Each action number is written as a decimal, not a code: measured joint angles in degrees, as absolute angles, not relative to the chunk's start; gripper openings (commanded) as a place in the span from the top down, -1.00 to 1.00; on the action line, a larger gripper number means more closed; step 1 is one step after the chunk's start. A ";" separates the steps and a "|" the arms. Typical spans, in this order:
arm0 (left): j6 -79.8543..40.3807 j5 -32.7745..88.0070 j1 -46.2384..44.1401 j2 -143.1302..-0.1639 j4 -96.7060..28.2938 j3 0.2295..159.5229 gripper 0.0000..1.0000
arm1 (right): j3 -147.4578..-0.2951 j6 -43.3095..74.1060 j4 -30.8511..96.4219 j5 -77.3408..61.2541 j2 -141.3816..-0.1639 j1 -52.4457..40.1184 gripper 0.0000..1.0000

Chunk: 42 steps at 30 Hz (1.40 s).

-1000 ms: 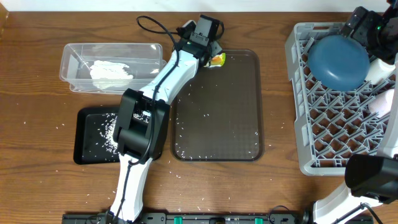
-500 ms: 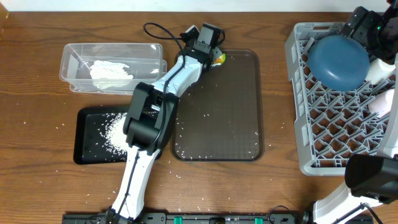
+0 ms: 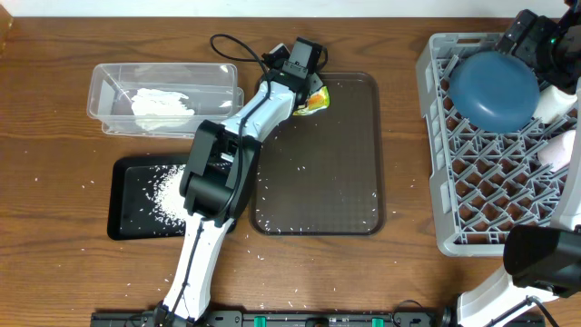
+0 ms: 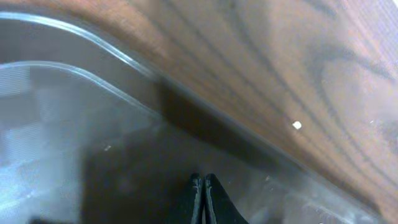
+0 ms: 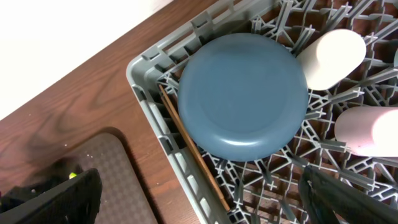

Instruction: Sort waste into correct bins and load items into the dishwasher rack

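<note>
My left gripper (image 4: pixel 204 186) is shut, low over the far left corner of the brown serving tray (image 3: pixel 354 182). Nothing shows between its tips. In the overhead view the yellow-green snack wrapper (image 3: pixel 314 100) sits right beside that gripper (image 3: pixel 304 80); I cannot tell whether it is held. My right gripper (image 5: pixel 199 205) is open and empty above the grey dishwasher rack (image 3: pixel 436 136). The rack holds the upturned dark-blue bowl (image 5: pixel 242 93), the chopsticks (image 5: pixel 193 155), the pink cup (image 5: pixel 367 130) and a small pale vessel (image 5: pixel 333 56). The clear tub (image 3: pixel 104 95) holds the napkin (image 3: pixel 162 107). The black tray (image 3: pixel 127 218) holds rice (image 3: pixel 163 191).
Loose rice grains are scattered over the serving tray and the wooden table (image 3: pixel 54 182). A black cable (image 3: pixel 231 41) loops behind the left arm. The left arm's links cross the black tray's right edge.
The left arm's elbow swung right and its wrist turned. The wrapper now shows more fully, shifted slightly inward over the serving tray. The right arm has not moved.
</note>
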State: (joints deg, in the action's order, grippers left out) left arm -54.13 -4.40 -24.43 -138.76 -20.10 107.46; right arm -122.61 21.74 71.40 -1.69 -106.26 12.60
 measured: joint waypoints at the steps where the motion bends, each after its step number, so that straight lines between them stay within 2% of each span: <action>1: -54.13 -4.23 -24.43 -138.61 -21.17 107.57 0.88 | -122.61 21.74 71.40 -1.69 -106.26 12.60 -0.99; 11: -53.56 -2.31 -24.43 -135.37 -36.77 107.72 0.88 | -122.61 21.74 71.40 -1.69 -106.26 12.60 -0.99; 18: -42.52 3.14 -24.40 -130.63 -46.72 107.26 0.85 | -122.61 21.74 71.40 -1.69 -106.26 12.60 -0.99; 19: -40.82 3.62 -24.43 -129.71 -47.81 107.26 0.78 | -122.61 21.74 71.40 -1.69 -106.26 12.60 -0.98; 23: -32.34 5.06 -24.36 -125.80 -49.82 107.26 0.03 | -122.61 21.74 71.40 -1.69 -106.26 12.60 -0.99; 26: -27.05 5.72 -23.77 -125.03 -50.26 107.26 -0.15 | -122.61 21.74 71.40 -1.69 -106.26 12.60 -0.98; 32: -19.05 5.87 -21.80 -125.12 -50.28 107.26 -0.38 | -122.61 21.74 71.40 -1.69 -106.26 12.60 -0.99; 42: -9.72 8.86 -22.33 -127.83 -49.47 107.26 -0.40 | -122.61 21.74 71.40 -1.69 -106.26 12.60 -0.98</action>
